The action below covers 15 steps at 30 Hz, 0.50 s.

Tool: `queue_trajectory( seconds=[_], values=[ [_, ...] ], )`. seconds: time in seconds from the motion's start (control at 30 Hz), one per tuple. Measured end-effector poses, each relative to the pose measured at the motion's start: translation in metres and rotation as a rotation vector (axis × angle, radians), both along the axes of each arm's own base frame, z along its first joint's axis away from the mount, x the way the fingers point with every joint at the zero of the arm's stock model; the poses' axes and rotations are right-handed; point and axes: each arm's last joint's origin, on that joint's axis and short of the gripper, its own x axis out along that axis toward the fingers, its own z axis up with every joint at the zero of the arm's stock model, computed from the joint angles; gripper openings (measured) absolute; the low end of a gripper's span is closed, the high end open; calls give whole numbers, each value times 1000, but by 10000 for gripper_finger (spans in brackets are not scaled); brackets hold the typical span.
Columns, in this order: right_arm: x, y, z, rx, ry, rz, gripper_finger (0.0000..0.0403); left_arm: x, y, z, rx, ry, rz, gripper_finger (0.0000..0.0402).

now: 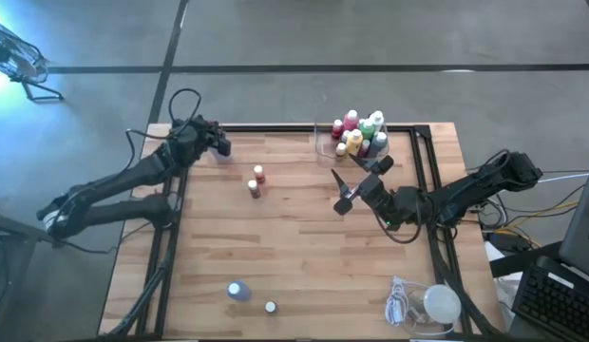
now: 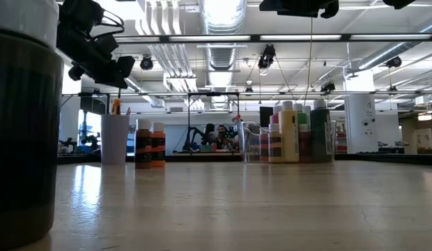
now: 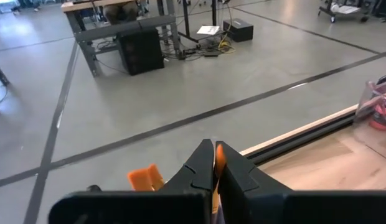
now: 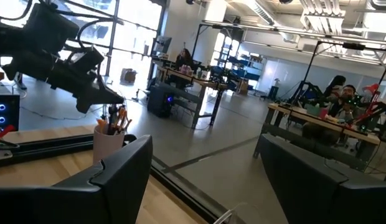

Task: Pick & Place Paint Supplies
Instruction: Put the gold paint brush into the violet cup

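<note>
Hovering Above the Filled Tray

Hovering right of the tabletop's [image 1: 304, 237] centre, the right gripper [image 1: 344, 190] hung with its jaws spread wide and nothing between them, pointing toward nine o'clock. The left gripper [image 1: 221, 144] waited over the tabletop's far-left corner, at about eleven o'clock, its jaws closed on a thin orange brush.

Most of the small pale-capped paint bottles [image 1: 359, 133] stood clustered upright in the clear plastic tray [image 1: 325, 142] at the far edge, around one o'clock. Two brown bottles [image 1: 256, 182] stood touching just left of centre. A purple-blue bottle [image 1: 238, 291] and a smaller pale-capped bottle [image 1: 270, 307] stood at about seven o'clock, near the front edge. A pale purple cup [image 2: 114, 138] holding thin brushes sat beneath the left gripper.

Every bottle stood with its long axis vertical, cap up. They looked light, rigid and smooth-sided, so probably slippery and easy to tip; a grip across the body, below the cap, would likely hold best.
</note>
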Motion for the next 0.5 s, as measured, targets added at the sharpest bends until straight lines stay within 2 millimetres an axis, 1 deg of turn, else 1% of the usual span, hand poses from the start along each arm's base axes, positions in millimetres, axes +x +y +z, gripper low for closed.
queue_trajectory(
  seconds=[0.13, 0.5],
  values=[
    [0, 0, 0, 0, 0, 0, 275, -2, 3, -6, -15, -24, -13, 6],
    [0, 0, 0, -1, 1, -1, 253, -6, 3, -24, -55, -12, 9, 6]
  ],
)
